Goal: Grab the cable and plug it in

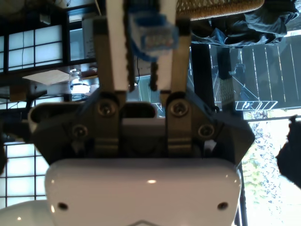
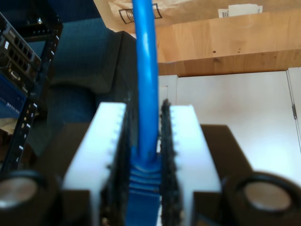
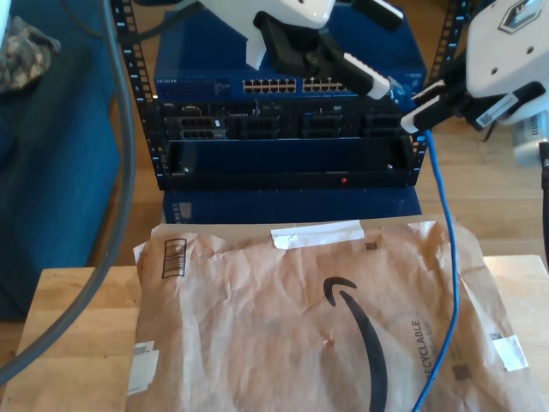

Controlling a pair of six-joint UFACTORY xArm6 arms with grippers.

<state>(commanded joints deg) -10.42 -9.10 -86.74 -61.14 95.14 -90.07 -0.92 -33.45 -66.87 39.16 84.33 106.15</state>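
My first tool (image 1: 141,42) is pinching the clear plug (image 1: 153,35) while my second tool (image 2: 146,155) is clamping the cable (image 3: 446,257) behind its boot, up by the switch rack (image 3: 287,129); light, floppy, fragile latch, so grip the plug body.

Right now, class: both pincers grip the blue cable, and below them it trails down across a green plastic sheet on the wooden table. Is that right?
One detail is wrong: the sheet is not green plastic. The exterior view shows the cable trailing across crumpled brown packing paper on the wooden table. The rest stands: my first pincer is shut on the plug, my second pincer on the cable behind its boot.
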